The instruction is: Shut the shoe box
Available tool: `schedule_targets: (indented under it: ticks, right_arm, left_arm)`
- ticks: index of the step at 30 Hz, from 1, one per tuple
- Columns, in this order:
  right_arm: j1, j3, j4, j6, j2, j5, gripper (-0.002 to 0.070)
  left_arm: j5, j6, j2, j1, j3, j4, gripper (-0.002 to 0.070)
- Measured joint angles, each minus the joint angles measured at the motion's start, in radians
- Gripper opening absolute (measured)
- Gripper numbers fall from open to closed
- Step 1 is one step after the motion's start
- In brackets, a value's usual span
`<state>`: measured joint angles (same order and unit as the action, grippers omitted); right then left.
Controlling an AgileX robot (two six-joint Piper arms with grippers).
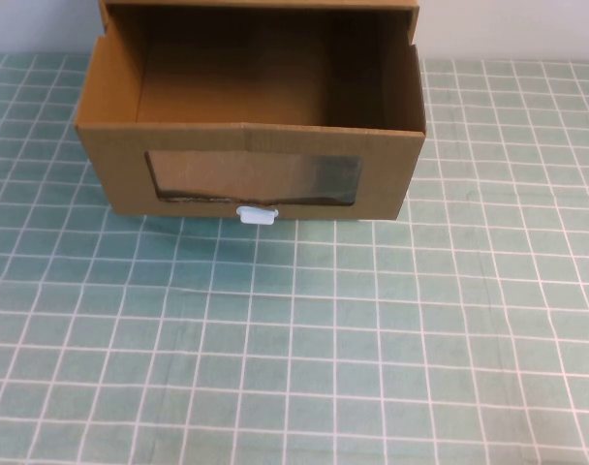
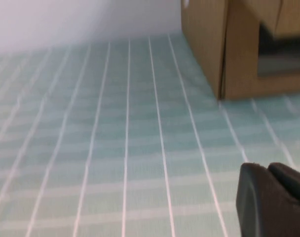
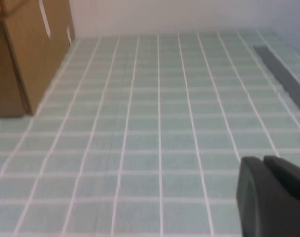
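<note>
The shoe box [image 1: 256,145] is brown cardboard and stands at the far middle of the table. Its drawer is pulled out toward me and looks empty inside. The drawer front has a clear plastic window [image 1: 254,177] with a small white pull tab [image 1: 257,214] below it. The box also shows in the left wrist view [image 2: 239,44] and at the edge of the right wrist view [image 3: 26,54]. My left gripper [image 2: 271,170] is low over the mat, apart from the box, its fingers together. My right gripper [image 3: 266,163] is likewise over the mat, fingers together. Neither gripper shows in the high view.
A green mat with a white grid [image 1: 294,339] covers the table. A white wall stands behind the box. A dark grey strip [image 3: 281,66] runs along the mat's edge in the right wrist view.
</note>
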<state>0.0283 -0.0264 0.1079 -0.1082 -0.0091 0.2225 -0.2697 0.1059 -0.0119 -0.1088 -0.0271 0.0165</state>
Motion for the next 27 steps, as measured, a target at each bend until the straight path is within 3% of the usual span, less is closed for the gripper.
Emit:
schedule_targets:
  ticks: [13, 24, 27]
  right_arm:
    - [0.0, 0.0, 0.002, 0.0, -0.002, -0.645, -0.0014]
    - [0.0, 0.0, 0.006, 0.0, -0.004, -0.767, -0.0014]
    - [0.0, 0.0, 0.006, 0.0, -0.004, -0.856, -0.0014]
  left_arm:
    - [0.493, -0.048, 0.0, 0.0, 0.0, 0.009, -0.0004]
    - [0.558, -0.094, 0.0, 0.0, 0.0, 0.009, -0.0004]
    - [0.647, -0.106, 0.0, 0.0, -0.002, 0.009, -0.0003]
